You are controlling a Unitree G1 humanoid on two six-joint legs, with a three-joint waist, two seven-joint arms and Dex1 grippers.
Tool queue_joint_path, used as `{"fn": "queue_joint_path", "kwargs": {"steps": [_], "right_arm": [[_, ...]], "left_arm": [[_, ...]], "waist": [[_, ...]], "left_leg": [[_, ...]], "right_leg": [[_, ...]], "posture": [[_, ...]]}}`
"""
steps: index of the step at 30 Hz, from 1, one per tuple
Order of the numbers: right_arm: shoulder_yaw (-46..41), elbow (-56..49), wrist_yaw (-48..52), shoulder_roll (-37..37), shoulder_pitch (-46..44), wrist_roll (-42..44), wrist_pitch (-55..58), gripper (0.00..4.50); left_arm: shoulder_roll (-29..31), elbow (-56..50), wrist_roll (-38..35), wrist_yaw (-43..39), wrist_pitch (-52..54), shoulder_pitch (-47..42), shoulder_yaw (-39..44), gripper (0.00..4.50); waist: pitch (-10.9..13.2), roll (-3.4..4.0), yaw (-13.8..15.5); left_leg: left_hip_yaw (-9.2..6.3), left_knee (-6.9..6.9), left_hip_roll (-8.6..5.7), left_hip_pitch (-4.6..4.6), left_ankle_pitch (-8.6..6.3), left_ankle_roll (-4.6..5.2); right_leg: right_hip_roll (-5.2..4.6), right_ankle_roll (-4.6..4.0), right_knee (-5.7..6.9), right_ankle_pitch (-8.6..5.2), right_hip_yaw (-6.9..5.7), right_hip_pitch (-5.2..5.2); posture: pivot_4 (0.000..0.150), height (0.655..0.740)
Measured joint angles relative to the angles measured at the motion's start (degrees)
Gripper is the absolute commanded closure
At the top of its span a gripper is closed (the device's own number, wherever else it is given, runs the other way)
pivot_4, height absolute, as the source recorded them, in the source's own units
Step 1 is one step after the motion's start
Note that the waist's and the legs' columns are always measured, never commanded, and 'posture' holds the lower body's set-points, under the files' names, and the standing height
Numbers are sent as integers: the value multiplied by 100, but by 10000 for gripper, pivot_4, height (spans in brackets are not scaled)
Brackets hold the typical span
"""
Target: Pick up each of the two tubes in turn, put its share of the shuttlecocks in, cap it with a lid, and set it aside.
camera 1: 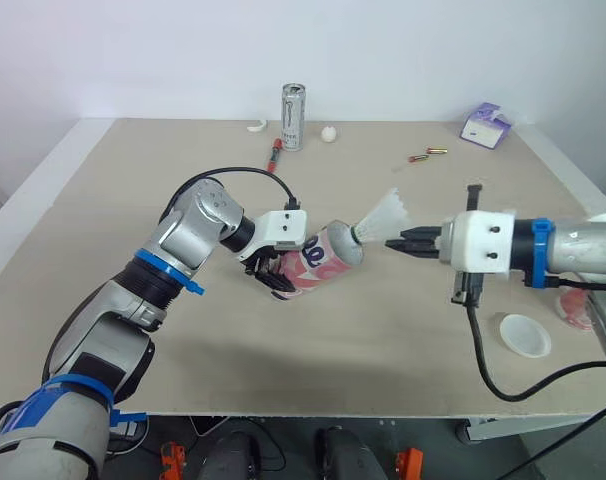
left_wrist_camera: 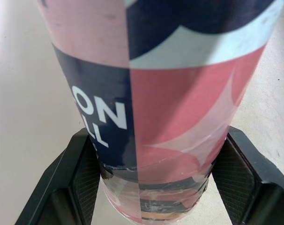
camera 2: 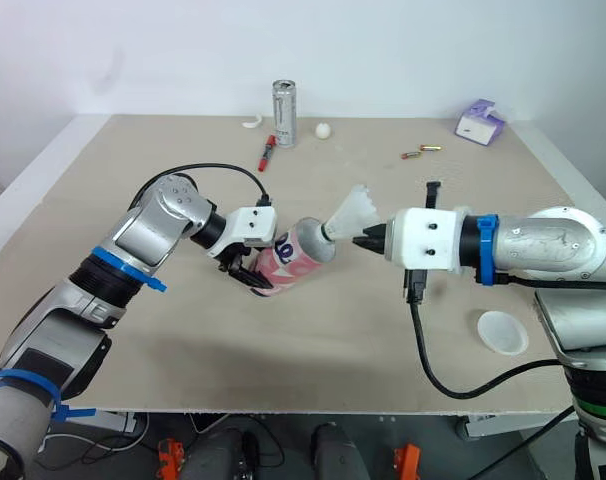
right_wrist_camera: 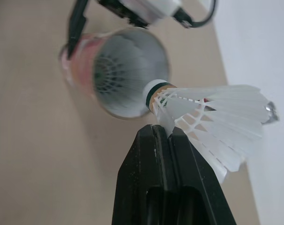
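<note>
It looks like a sparse robot lab or test room: a plain beige table (camera 1: 103,200) against a white wall (camera 1: 183,50), scattered with a drink can (camera 1: 293,116), red marker (camera 1: 275,153) and loose batteries (camera 1: 428,154).

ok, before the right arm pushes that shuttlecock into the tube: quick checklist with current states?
1. Tube held: ok, the left gripper is clamped on the tube, pads on both sides.
2. Shuttlecock held: ok, the right gripper is shut on the shuttlecock, pinching its feathers.
3. Orientation: ok, the cork leads toward the tube's open mouth.
4. Cork centred in the mouth: not ok, it sits by the rim.
5. Room inside: cannot tell; an inner shuttlecock sits in there.
6. Lid ready: ok, the lid lies on the table beside the right arm.
</note>
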Motion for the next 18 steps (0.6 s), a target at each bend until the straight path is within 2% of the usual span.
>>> {"fn": "queue_joint_path", "kwargs": {"steps": [4,5,6,7,10,14,15,18], "right_arm": [[231,-19,69,58,-83,7,-17,44299],[276,-48,68,102,-141,28,23,38300],[316,-74,67,120,-195,38,50,36421],[348,-113,67,127,-240,46,77,30840],[362,-139,72,163,-324,176,222,17826],[239,-240,57,183,-525,661,682,2283],[130,-257,20,230,-552,860,874,1030],[-100,-189,-71,240,-718,1307,1381,1030]], "left_arm": [[2,-1,-1,2,7,0,1,12912],[1,-2,-1,3,11,0,1,12912],[-1,-4,0,3,15,0,1,12912],[-2,-4,-1,5,19,0,1,12912],[-4,-5,-1,32,32,3,0,12912],[-3,-5,-4,45,36,6,-1,12912],[-2,-5,-6,46,36,6,-1,12912],[-8,-4,-5,50,34,6,-1,12912]], "waist": [[0,0,0],[0,0,0],[0,0,0],[0,0,0],[0,0,0],[1,-1,0],[1,-2,1],[1,-2,1]], "left_leg": [[1,0,0,0,0,0],[1,1,0,0,0,0],[1,1,0,0,0,0],[0,1,0,0,0,0],[0,1,0,-1,0,0],[0,1,0,-1,0,0],[-2,1,0,-2,0,0],[-1,2,0,-2,0,0]], "right_leg": [[-1,0,0,0,1,0],[-1,1,0,0,1,0],[0,1,0,1,0,0],[0,1,0,0,0,0],[-2,0,0,0,0,0],[-2,-1,0,1,0,0],[-2,-3,0,2,-1,0],[-3,-19,0,13,-1,0]], "posture": [[1500,7400],[1500,7400],[1500,7400],[1500,7400],[1500,7400],[1500,7400],[1500,7400],[1500,7400]]}}
